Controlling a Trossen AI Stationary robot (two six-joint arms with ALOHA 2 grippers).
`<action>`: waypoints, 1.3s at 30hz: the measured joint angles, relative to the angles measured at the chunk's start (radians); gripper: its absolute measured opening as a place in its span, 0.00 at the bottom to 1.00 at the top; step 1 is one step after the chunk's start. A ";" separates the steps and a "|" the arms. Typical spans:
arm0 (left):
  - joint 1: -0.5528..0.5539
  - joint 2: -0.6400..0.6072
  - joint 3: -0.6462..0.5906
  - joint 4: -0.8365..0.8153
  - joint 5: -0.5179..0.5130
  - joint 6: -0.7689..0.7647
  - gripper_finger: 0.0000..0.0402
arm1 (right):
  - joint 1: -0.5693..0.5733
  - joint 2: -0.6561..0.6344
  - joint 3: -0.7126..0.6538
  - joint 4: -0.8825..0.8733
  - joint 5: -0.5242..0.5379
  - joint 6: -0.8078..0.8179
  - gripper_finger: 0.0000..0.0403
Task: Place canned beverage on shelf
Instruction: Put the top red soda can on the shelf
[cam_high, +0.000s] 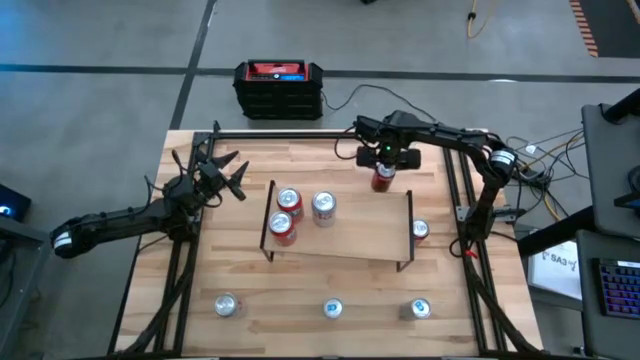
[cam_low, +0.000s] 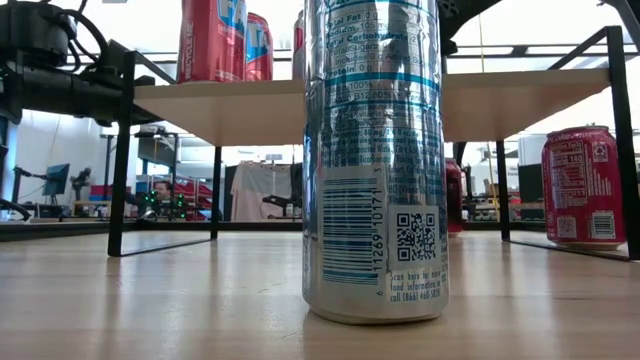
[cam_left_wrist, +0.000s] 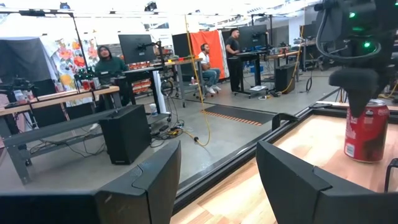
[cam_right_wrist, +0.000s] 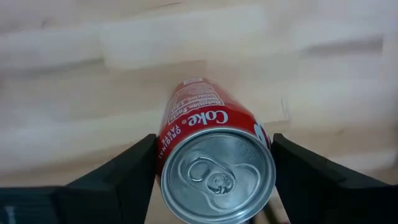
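Red can: a Coke can (cam_right_wrist: 217, 155) standing upright on the table (cam_high: 200, 260) just behind the shelf's far edge, toward its right end; it is on the tabletop, not on the shelf.
Can and pincer: the right gripper (cam_high: 384, 166) hangs straight over the can, one dark finger (cam_right_wrist: 124, 177) on each side of its silver top.
Grip: the fingers meet the can wall on both sides, so the jaws look closed around it; how firmly I cannot tell.
Look of the can: red body, white "Coke Original Taste" lettering, silver lid with pull tab unopened.
Shelf: the light-wood board (cam_high: 350, 225) on black legs carries three cans (cam_high: 290, 200) at its left end, two red, one silver.
Other cans: one red can (cam_high: 419, 230) just off the shelf's right end; three silver cans (cam_high: 332, 309) in a row near the table's front edge.
Left gripper (cam_high: 228, 172): near the table's left side, well apart from the cans, fingers parted, holding nothing.
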 joint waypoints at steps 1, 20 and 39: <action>0.000 0.000 0.000 0.000 0.000 0.000 0.49 | 0.000 0.000 0.000 -0.004 -0.001 0.053 0.64; 0.000 0.000 0.000 0.000 0.000 0.000 0.49 | 0.013 0.002 -0.001 -0.044 -0.165 0.927 0.80; 0.000 0.000 0.000 0.000 0.000 0.000 0.49 | 0.020 0.002 0.001 -0.006 -0.206 0.976 0.79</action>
